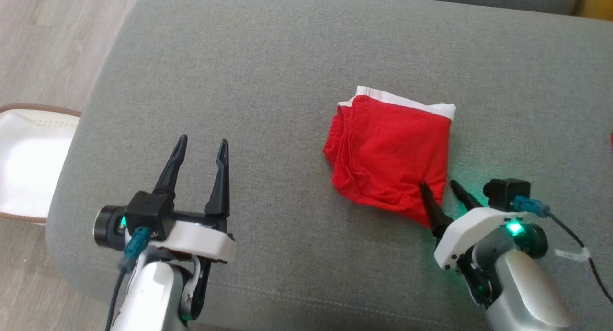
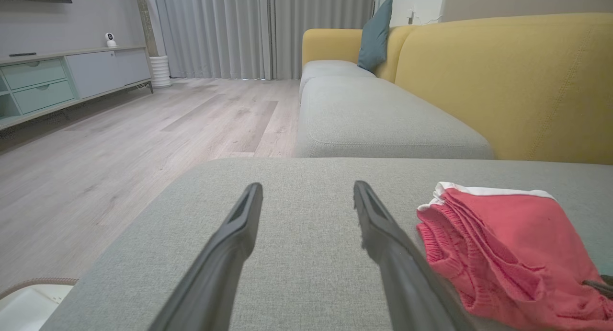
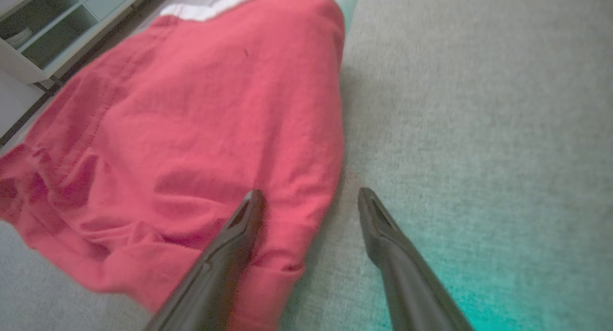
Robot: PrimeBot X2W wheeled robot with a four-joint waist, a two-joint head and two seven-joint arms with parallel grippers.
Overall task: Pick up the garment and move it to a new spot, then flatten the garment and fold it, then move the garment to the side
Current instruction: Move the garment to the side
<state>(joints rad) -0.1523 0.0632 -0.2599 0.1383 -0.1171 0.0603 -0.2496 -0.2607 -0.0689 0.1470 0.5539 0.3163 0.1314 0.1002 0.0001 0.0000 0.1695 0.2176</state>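
Observation:
The garment (image 1: 390, 151) is a red piece with a white band, folded into a rough square on the grey cushion (image 1: 268, 82). My right gripper (image 1: 437, 183) is open at its near right corner: one finger lies over the red cloth, the other over bare cushion just beside the edge. In the right wrist view the garment (image 3: 191, 130) spreads left of my right gripper (image 3: 310, 193). My left gripper (image 1: 202, 143) is open with nothing between its fingers, well left of the garment. The left wrist view has the garment (image 2: 507, 245) to the right of my left gripper (image 2: 306, 187).
A white basket (image 1: 28, 158) with a brown rim sits on the wooden floor (image 1: 43, 39) left of the cushion. Ahead in the left wrist view are a yellow sofa back (image 2: 503, 82), a teal pillow (image 2: 376, 34), curtains and a low cabinet (image 2: 62, 77).

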